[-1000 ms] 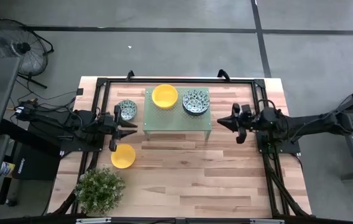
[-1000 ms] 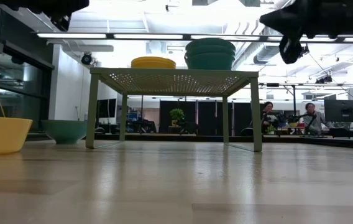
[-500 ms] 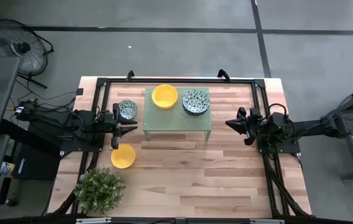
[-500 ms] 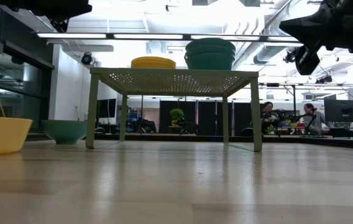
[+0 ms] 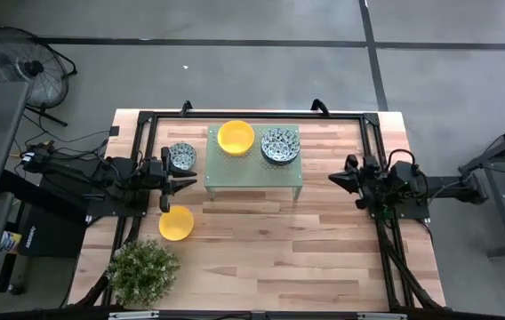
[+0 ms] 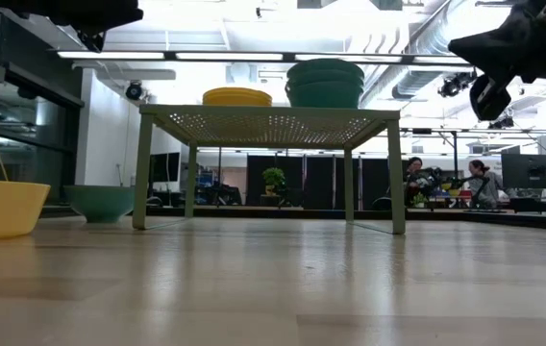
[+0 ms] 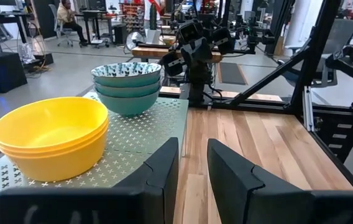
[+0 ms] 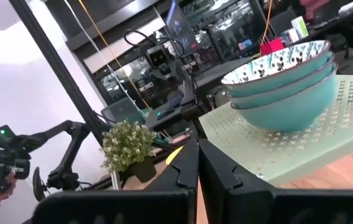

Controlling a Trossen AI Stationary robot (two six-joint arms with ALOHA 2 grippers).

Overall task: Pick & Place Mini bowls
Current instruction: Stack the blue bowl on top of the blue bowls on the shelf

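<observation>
A pale green perforated stand (image 5: 252,169) carries a stack of yellow mini bowls (image 5: 236,136) and a stack of blue-green patterned mini bowls (image 5: 280,144). One patterned bowl (image 5: 180,156) sits on the table left of the stand, and one yellow bowl (image 5: 176,223) sits nearer the front edge. My left gripper (image 5: 174,184) hovers between those two loose bowls, narrowly open and holding nothing; its wrist view shows the gap (image 7: 192,171). My right gripper (image 5: 334,178) hangs right of the stand, shut and empty (image 8: 196,158).
A leafy potted plant (image 5: 142,271) stands at the near left corner of the table. Dark frame rails (image 5: 386,240) run along the table's left, right and far sides. Bare wood lies in front of the stand (image 5: 270,249). People sit far off in the room (image 6: 475,183).
My right gripper has drawn back toward the table's right edge, away from the stand. The bowls have stayed where they were.
</observation>
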